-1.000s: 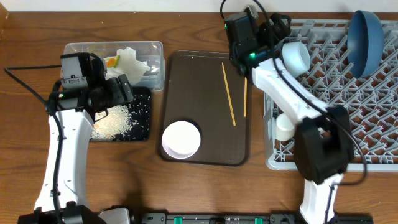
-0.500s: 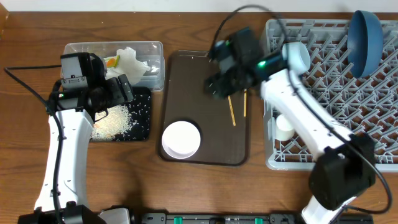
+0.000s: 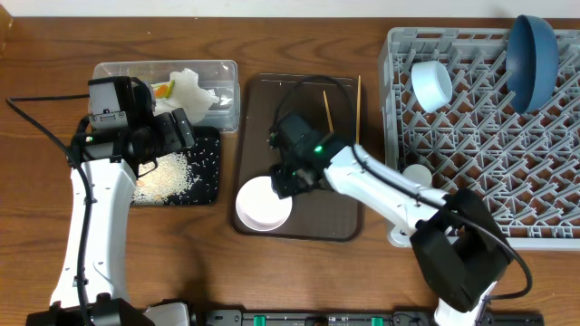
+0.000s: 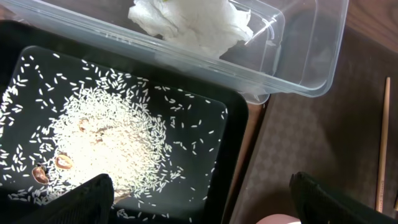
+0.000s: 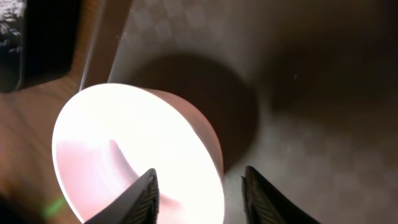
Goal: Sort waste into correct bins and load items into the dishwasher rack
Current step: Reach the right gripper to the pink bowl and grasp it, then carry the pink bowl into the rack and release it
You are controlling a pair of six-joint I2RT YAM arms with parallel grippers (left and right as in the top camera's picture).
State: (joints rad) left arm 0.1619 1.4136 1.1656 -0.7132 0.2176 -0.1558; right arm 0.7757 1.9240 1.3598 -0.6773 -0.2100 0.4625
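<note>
A white bowl [image 3: 264, 202] stands at the near left of the brown serving tray [image 3: 335, 217]. My right gripper [image 3: 286, 185] is open and straddles its right rim: in the right wrist view one finger is inside the white bowl [image 5: 137, 155], the other outside, and the right gripper [image 5: 202, 194] has a gap to the rim. Two chopsticks [image 3: 358, 109] lie at the tray's far end. My left gripper [image 3: 177, 131] hangs open and empty over the black tray [image 3: 207, 177] of rice [image 3: 163, 178]. The left gripper [image 4: 199, 200] also shows in its wrist view, above the rice [image 4: 106, 137].
The clear tub [image 3: 118, 71] holds tissue [image 3: 192, 89] and a wrapper [image 3: 162, 90]. The grey rack [image 3: 544, 181] on the right holds a light blue bowl [image 3: 431, 83], a dark blue plate [image 3: 533, 56] on edge and a small white cup [image 3: 416, 172].
My right arm has swung from the rack across the brown tray and down onto the white bowl's rim, and its jaws have narrowed. The left arm has not moved.
</note>
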